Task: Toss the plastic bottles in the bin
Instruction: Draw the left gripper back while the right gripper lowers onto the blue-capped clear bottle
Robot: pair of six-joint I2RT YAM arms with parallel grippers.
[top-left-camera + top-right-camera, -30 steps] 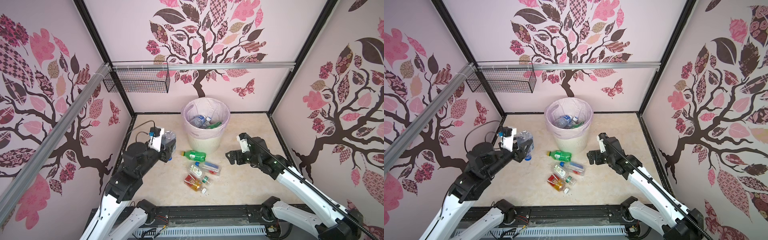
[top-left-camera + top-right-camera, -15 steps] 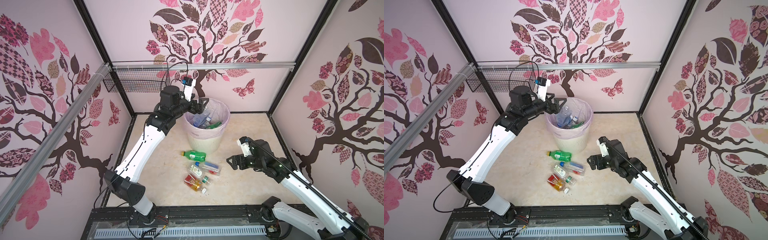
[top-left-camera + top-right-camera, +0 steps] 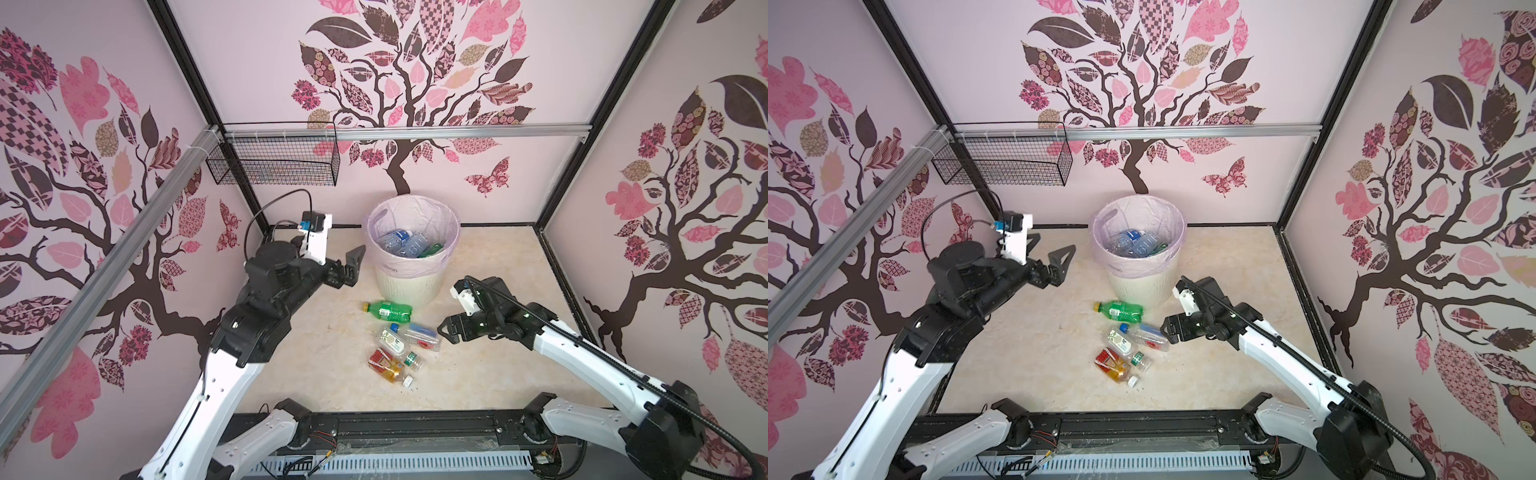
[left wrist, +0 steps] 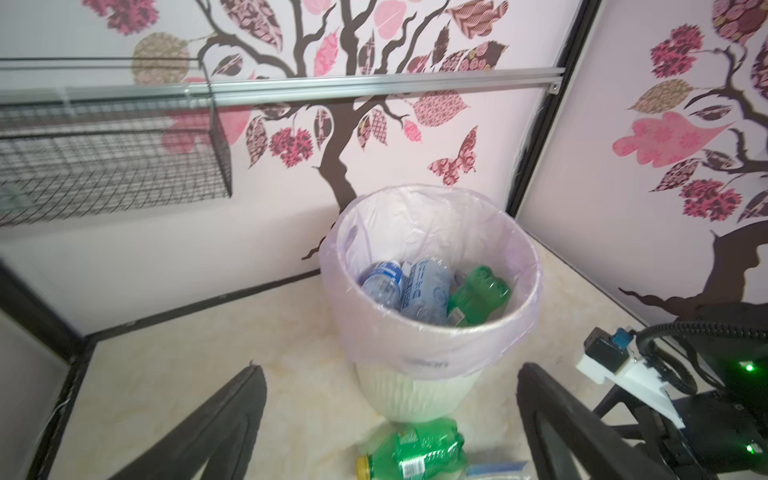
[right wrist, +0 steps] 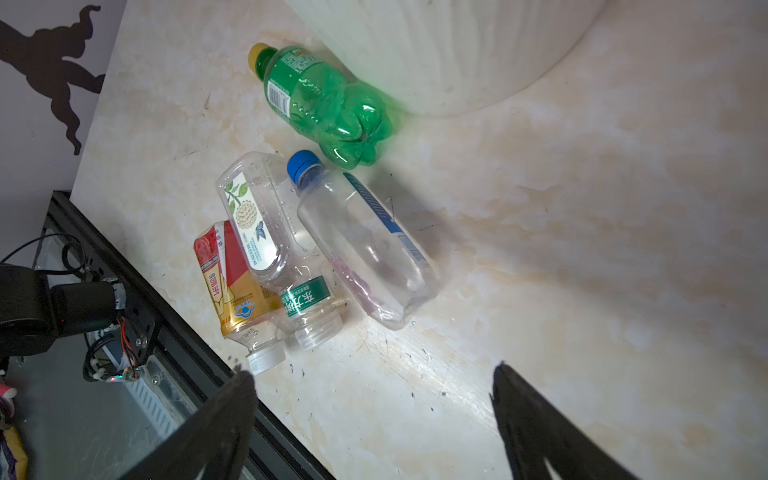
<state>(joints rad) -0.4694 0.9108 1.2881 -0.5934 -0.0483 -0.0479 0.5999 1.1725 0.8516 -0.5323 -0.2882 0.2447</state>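
The bin [image 3: 409, 284] stands at the back middle, cream and ribbed, lined with a pale pink bag. Several plastic bottles [image 4: 424, 286] lie inside it. On the floor in front lie a green bottle [image 3: 388, 311], a clear blue-capped bottle [image 5: 365, 245], a clear white-labelled bottle [image 5: 253, 220] and an amber red-labelled bottle [image 3: 384, 365]. My left gripper [image 3: 1050, 251] hangs open and empty, left of the bin at about rim height. My right gripper [image 3: 446, 330] is open and empty, low over the floor just right of the blue-capped bottle.
A black wire basket [image 3: 274, 162] hangs on the back wall at the left. Patterned walls close the left, back and right sides. A black rail [image 3: 415, 428] carrying both arm bases runs along the front edge.
My left arm swung a clear bottle up over the bin, opened and let it drop in, then drew back to the bin's left. My right gripper sank slightly toward the floor bottles.
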